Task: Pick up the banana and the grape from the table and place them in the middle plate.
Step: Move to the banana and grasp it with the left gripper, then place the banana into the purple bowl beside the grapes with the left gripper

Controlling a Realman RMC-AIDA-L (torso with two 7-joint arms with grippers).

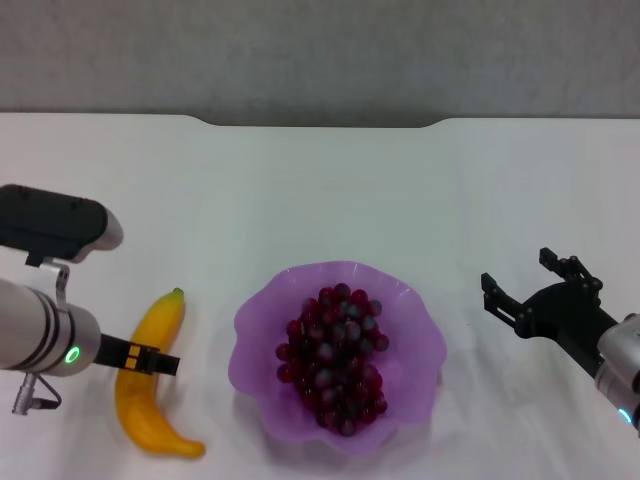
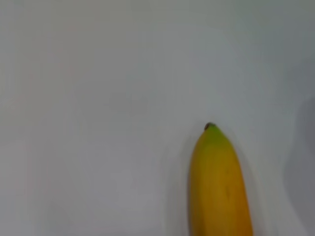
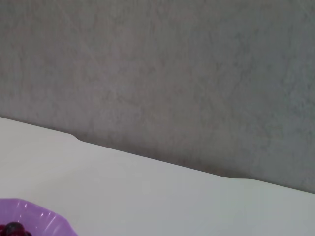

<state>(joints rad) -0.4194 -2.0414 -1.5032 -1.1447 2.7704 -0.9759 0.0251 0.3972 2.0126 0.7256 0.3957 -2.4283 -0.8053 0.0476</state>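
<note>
Your bunch of small dark red-purple grapes already lies inside the translucent purple plate with the wavy scalloped rim, so the piece left for you is the curved, glossy yellow-orange banana with the green stem tip, lying flat on the plain white counter just beside the plate on the robot's left. Your left claw sits right at the banana's middle, its dark fingertip over the peel; you cannot tell from these views whether it is spread or closed on the fruit. Expect the banana to be light and fairly stiff, but smooth-skinned and likely slippery, and liable to bruise if it is real, so squeeze gently. Take it across the thick middle of the curve, not near the tapered stem end, so it should hang balanced and not swing. Your right claw hovers released, fingers apart, over bare counter on the plate's far side.
</note>
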